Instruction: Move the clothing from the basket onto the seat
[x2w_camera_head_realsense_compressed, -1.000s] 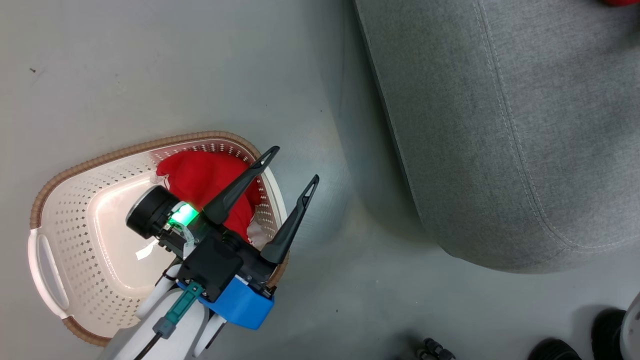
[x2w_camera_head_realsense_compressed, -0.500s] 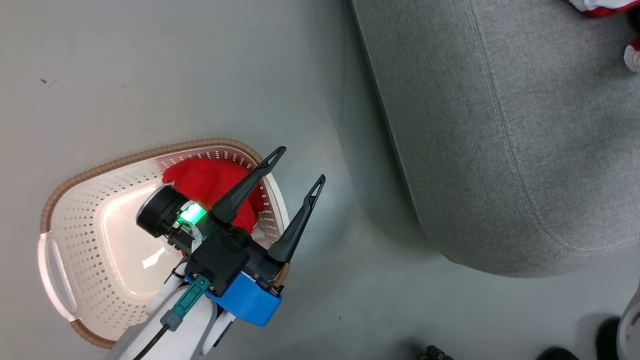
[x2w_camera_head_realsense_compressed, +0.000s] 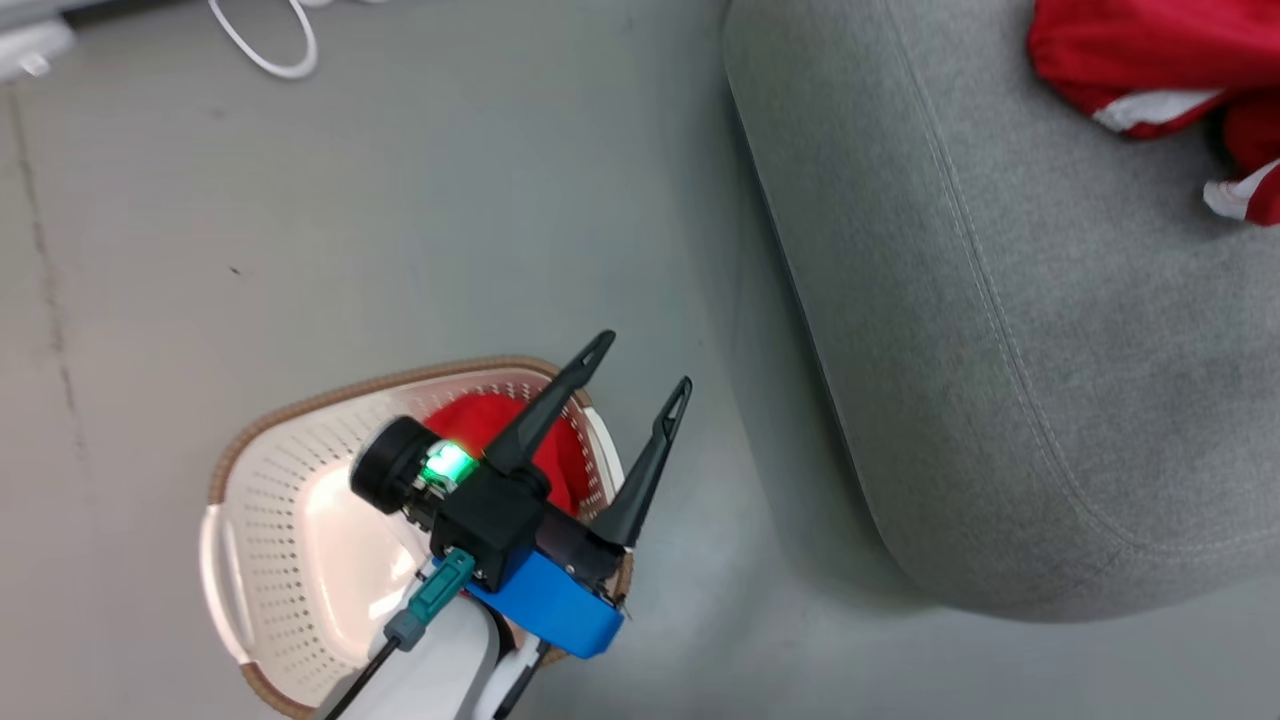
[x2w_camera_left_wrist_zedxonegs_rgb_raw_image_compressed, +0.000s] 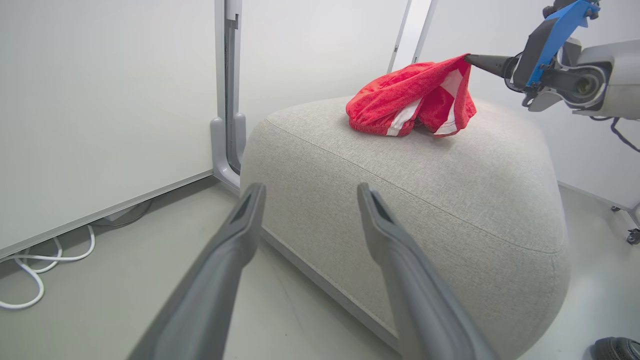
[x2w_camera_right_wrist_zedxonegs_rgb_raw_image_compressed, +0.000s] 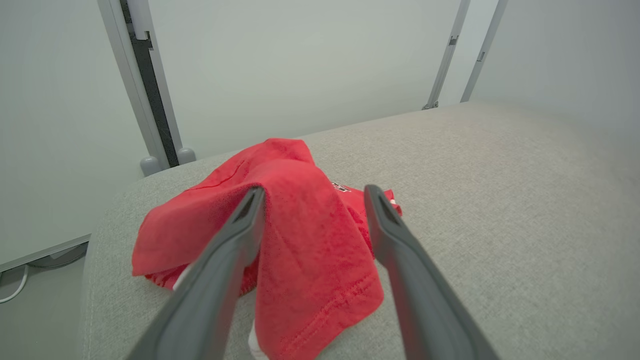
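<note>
The clothing is lying in two places. The first jersey (x2w_camera_left_wrist_zedxonegs_rgb_raw_image_compressed: 400, 97), red with white trim, is sitting crumpled on top of the seat (x2w_camera_left_wrist_zedxonegs_rgb_raw_image_compressed: 450, 200), near its rounded edge. The second jersey (x2w_camera_head_realsense_compressed: 485, 425) is lying bunched inside the basket (x2w_camera_head_realsense_compressed: 280, 500), against the wall nearest the seat. The basket is standing on the grey floor (x2w_camera_head_realsense_compressed: 400, 200) beside the seat, not touching it.

The right jaws are standing released, wide apart, above the seat. In the right wrist view a fold of the first jersey is draping over one finger (x2w_camera_right_wrist_zedxonegs_rgb_raw_image_compressed: 232, 235) and hanging down between the two, with nothing clamping it. In the left wrist view the right arm's fingertip is propping one corner of the jersey up off the cushion while the rest is resting on the fabric.

The left jaws are also standing released and are gripping nothing. In the head view they are hovering over the basket's brown rim on the side toward the seat. One of their fingers (x2w_camera_head_realsense_compressed: 545, 415) is crossing above the second jersey and the other is reaching out over the floor. A white cable (x2w_camera_head_realsense_compressed: 265, 50) is looping on the floor at the top of the head view.
</note>
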